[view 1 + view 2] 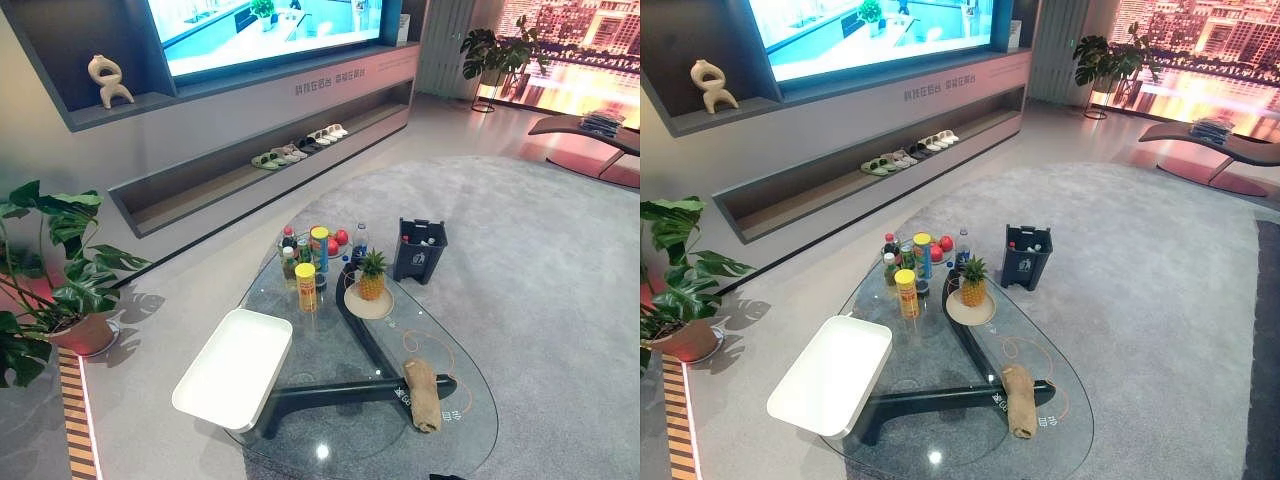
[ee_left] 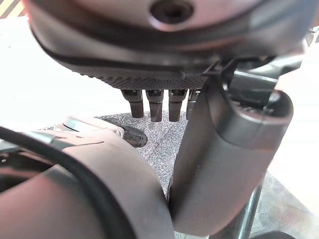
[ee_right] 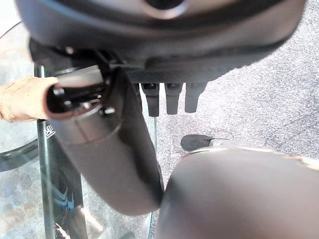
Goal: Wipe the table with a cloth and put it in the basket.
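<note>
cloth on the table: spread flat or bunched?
Bunched. The cloth lies as a narrow rumpled roll on the glass table near its near-right edge, not spread out. No hand is touching it.

The left hand (image 2: 149, 55) is a glossy dark grey shell across the top of the frame, with a round recessed screw (image 2: 172, 10), a stippled black palm strip and blunt black fingers (image 2: 155, 105). The right hand (image 3: 164, 35) is built alike, its thick smooth thumb (image 3: 99, 149) at lower left.
</note>
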Controlling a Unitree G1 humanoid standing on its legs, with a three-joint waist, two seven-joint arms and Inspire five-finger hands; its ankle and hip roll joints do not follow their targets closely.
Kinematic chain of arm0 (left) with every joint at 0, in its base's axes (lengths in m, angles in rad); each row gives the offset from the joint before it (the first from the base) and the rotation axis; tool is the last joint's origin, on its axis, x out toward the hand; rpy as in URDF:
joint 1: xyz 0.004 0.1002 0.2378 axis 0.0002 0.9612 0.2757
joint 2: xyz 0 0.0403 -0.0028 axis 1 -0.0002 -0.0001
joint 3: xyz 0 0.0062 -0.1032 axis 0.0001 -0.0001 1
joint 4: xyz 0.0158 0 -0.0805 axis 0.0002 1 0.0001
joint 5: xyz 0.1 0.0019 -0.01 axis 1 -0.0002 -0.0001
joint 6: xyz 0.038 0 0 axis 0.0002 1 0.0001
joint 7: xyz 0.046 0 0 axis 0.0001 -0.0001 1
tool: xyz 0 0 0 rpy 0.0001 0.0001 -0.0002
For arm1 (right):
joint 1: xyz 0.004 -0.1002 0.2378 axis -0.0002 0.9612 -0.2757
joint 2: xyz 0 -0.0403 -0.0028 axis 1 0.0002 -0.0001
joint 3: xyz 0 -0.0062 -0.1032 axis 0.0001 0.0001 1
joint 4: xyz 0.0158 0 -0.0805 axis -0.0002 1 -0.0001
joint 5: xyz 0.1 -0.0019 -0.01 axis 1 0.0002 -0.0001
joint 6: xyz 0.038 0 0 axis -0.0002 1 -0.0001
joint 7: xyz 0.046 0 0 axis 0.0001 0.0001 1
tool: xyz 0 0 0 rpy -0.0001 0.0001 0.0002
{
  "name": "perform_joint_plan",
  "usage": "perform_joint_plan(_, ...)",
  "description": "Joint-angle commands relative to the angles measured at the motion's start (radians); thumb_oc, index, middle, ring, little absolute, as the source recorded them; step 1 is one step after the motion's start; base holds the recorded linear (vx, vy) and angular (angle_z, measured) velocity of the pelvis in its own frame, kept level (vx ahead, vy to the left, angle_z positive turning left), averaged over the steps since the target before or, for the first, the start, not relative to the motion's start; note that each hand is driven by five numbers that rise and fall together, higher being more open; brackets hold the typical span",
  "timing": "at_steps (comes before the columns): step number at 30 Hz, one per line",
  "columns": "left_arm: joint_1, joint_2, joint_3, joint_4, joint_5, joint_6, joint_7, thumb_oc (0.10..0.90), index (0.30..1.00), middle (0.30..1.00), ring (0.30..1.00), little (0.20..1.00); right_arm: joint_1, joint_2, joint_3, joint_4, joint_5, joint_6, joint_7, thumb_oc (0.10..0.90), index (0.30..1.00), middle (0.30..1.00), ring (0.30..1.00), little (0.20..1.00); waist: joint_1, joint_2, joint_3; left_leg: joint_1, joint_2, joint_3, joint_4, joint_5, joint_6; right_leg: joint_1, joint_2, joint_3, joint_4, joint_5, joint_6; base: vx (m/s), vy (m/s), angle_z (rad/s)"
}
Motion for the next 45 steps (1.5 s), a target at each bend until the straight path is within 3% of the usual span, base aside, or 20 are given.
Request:
perform_joint_plan(1, -0.086, -0.038, -0.018, 0.042, 0.009, -0.005, -0.029, 0.8, 0.9, 0.9, 0.9, 0.9, -0.025, 0.007, 0.062, 0.075, -0.047, 0.02, -0.023, 0.8, 0.9, 0.9, 0.9, 0.9, 0.015, -0.027, 0.035, 0.028, -0.075, 0.001, 0.015, -0.086, 0.052, -0.034, -0.019, -0.026, 0.014, 0.041, 0.029, 0.0, 0.0, 0.0)
perform_joint_plan(8, -0.082, -0.042, 0.004, 0.051, -0.011, -0.054, -0.027, 0.8, 0.9, 0.9, 0.9, 0.9, -0.019, 0.011, 0.06, 0.08, -0.041, 0.013, -0.018, 0.8, 0.9, 0.9, 0.9, 0.9, 0.017, -0.035, 0.032, 0.031, -0.074, -0.002, 0.01, -0.084, 0.053, -0.032, -0.017, -0.023, 0.011, 0.044, 0.028, 0.0, 0.0, 0.0)
perform_joint_plan(23, -0.09, -0.038, 0.001, 0.05, -0.009, -0.034, -0.028, 0.8, 0.9, 0.9, 0.9, 0.9, -0.023, 0.017, 0.068, 0.065, -0.043, 0.02, -0.027, 0.8, 0.9, 0.9, 0.9, 0.9, 0.009, -0.034, 0.04, 0.024, -0.071, 0.006, 0.009, -0.08, 0.051, -0.042, -0.013, -0.014, 0.012, 0.049, 0.028, 0.0, 0.0, 0.0)
perform_joint_plan(29, -0.089, -0.038, 0.01, 0.05, -0.003, -0.023, -0.004, 0.8, 0.9, 0.9, 0.9, 0.9, -0.019, 0.017, 0.069, 0.039, -0.039, -0.048, -0.098, 0.8, 0.9, 0.9, 0.9, 0.9, 0.005, -0.037, 0.045, 0.02, -0.068, 0.011, 0.014, -0.08, 0.049, -0.048, -0.013, -0.01, 0.013, 0.052, 0.029, 0.0, 0.0, 0.0)
perform_joint_plan(37, -0.078, -0.028, 0.018, 0.042, 0.007, -0.027, -0.004, 0.8, 0.9, 0.9, 0.9, 0.9, -0.019, 0.002, 0.071, -0.041, -0.008, -0.124, -0.111, 0.8, 0.9, 0.9, 0.9, 0.9, -0.003, -0.051, 0.077, -0.02, -0.07, 0.035, 0.091, -0.108, 0.051, -0.077, -0.016, 0.006, 0.03, 0.056, 0.026, 0.01, -0.017, -0.04)
perform_joint_plan(44, -0.105, -0.014, -0.01, -0.011, -0.047, -0.069, -0.013, 0.8, 0.9, 0.9, 0.9, 0.9, -0.043, -0.017, 0.093, -0.191, 0.114, -0.204, -0.15, 0.8, 0.9, 0.9, 0.9, 0.9, -0.014, -0.056, 0.162, -0.139, -0.077, 0.051, 0.195, -0.121, 0.059, -0.179, -0.011, 0.015, 0.096, 0.052, 0.009, -0.11, -0.029, -0.07)
perform_joint_plan(45, -0.125, -0.01, -0.023, -0.033, -0.069, -0.08, -0.011, 0.8, 0.9, 0.9, 0.9, 0.9, -0.064, -0.026, 0.106, -0.253, 0.133, -0.229, -0.185, 0.8, 0.9, 0.9, 0.9, 0.9, -0.023, -0.053, 0.206, -0.183, -0.077, 0.055, 0.22, -0.117, 0.061, -0.229, -0.003, 0.015, 0.139, 0.041, 0.001, -0.2, 0.006, -0.05)
